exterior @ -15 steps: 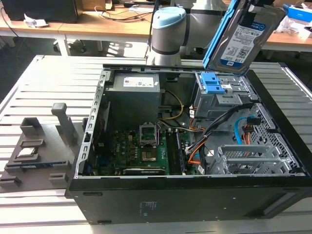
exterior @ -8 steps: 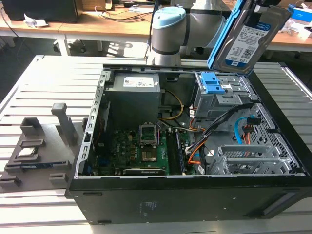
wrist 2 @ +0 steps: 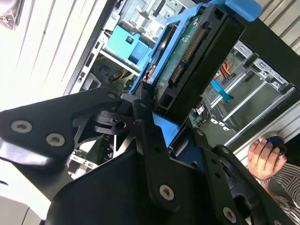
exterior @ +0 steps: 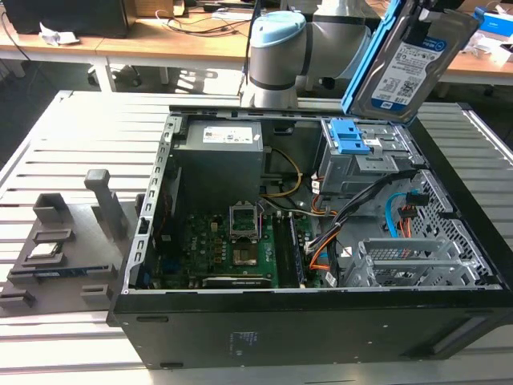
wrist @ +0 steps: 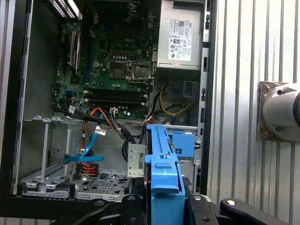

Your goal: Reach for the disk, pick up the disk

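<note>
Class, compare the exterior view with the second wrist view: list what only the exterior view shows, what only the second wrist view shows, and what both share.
Only the exterior view: the disk's labelled silver face, the whole open computer case, the grey fixture beside it on the exterior view's left, and the arm's joint.

Only the second wrist view: the disk's circuit-board underside and connector edge, the gripper closed on its blue bracket, and a person's hand.

Both: the disk lifted above the case's drive bay.
</note>
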